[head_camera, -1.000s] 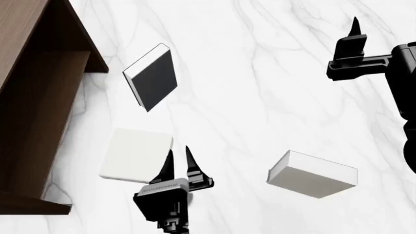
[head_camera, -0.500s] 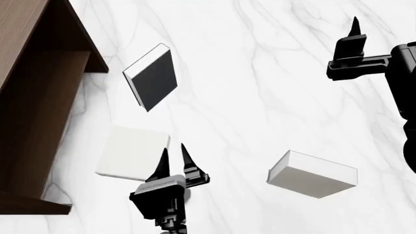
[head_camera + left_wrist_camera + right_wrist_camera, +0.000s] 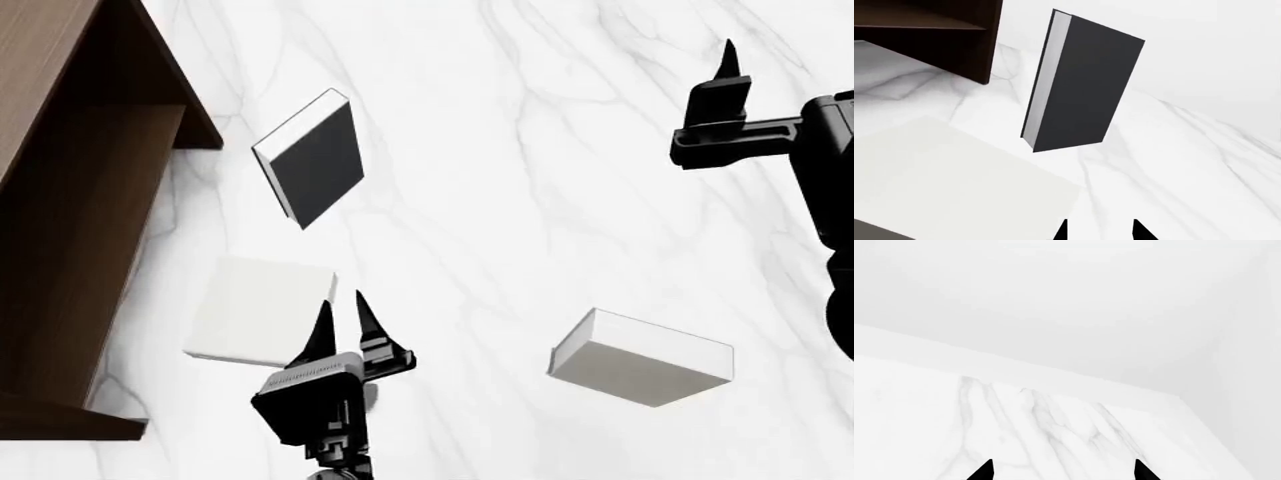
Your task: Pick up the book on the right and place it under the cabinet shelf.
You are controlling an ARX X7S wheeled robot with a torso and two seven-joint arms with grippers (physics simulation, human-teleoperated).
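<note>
At the bottom centre of the head view the left gripper [image 3: 339, 318] is pushing a flat white book [image 3: 256, 310] left, toward the cabinet. To the lower right lies the thick white book [image 3: 641, 357], the rightmost one, flat on the marble table [image 3: 534, 150]. Farther up, a black book [image 3: 314, 158] lies near the dark brown cabinet shelf [image 3: 80, 200] at the left edge. At the upper right the right gripper [image 3: 727, 60] hangs, fingers spread wide in its wrist view.

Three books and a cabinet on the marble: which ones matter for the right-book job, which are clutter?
Job:
- white book, rightmost, lying flat, untouched
- cabinet shelf, far left
- right gripper, raised, apart from the books

Lying about:
- black book, near the cabinet
- white book, left gripper at its edge
- marble table
</note>
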